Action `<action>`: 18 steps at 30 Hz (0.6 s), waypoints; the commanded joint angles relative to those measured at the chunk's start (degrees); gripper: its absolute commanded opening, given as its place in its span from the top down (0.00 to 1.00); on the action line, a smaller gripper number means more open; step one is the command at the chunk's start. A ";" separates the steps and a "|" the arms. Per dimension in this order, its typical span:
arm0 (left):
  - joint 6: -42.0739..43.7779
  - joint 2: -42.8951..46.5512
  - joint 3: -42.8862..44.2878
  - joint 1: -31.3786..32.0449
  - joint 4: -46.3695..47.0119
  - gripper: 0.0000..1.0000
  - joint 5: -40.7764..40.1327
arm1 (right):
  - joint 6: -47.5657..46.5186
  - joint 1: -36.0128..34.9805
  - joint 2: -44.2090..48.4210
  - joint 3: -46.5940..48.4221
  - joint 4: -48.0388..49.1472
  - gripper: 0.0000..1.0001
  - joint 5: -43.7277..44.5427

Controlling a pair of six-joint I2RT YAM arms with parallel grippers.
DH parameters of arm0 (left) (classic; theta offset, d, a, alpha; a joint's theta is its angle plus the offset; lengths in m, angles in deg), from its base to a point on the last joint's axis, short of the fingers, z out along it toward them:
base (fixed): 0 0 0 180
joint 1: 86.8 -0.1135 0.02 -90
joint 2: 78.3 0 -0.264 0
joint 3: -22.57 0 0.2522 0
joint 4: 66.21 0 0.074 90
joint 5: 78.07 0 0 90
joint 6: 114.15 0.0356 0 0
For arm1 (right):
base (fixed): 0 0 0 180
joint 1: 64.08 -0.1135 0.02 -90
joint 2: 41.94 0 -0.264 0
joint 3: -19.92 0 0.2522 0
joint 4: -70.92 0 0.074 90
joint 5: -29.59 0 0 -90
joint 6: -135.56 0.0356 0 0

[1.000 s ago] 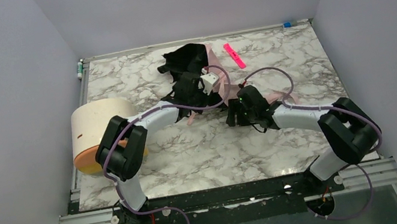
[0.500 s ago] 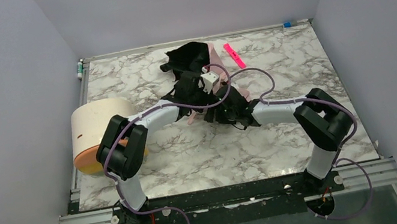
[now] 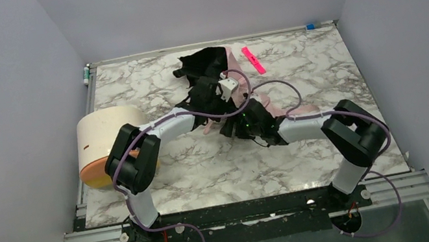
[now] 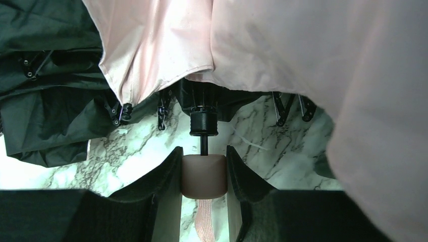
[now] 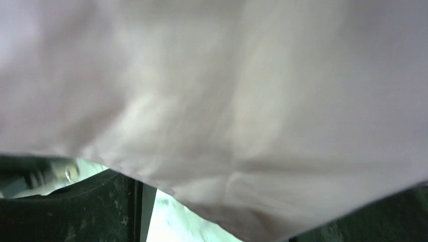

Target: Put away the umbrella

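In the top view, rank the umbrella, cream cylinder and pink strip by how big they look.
1. Umbrella: sprawls widest, though partly covered.
2. Cream cylinder: somewhat smaller.
3. Pink strip: clearly smallest.

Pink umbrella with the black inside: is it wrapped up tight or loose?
Loose: the pale pink fabric umbrella hangs in unwrapped flaps, black lining and rib tips showing.

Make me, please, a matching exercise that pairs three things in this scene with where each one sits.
Things:
1. umbrella handle
2. pink strip
3. cream cylinder

Places:
a. at the left edge of the table
b. clamped in the left gripper
c. flat near the table's back edge

Pairs: 1-b, 2-c, 3-a
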 commanded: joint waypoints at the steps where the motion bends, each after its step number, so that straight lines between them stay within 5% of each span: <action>1: 0.90 -1.31 0.91 1.54 -1.20 1.00 1.04 | -5.99 -1.72 9.01 -8.08 -2.28 0.27 -5.74; 7: 0.93 -1.60 1.02 1.50 -1.24 1.00 1.02 | -9.82 -1.75 27.49 -12.48 -17.62 0.28 -5.25; 11: 0.83 -2.06 1.35 1.50 -1.50 1.00 1.20 | -9.44 -1.77 37.66 -10.83 -32.50 0.32 3.29; 18: 0.78 -2.09 1.45 1.54 -1.66 1.00 1.50 | -1.73 -1.63 39.62 -8.53 -51.69 0.60 21.19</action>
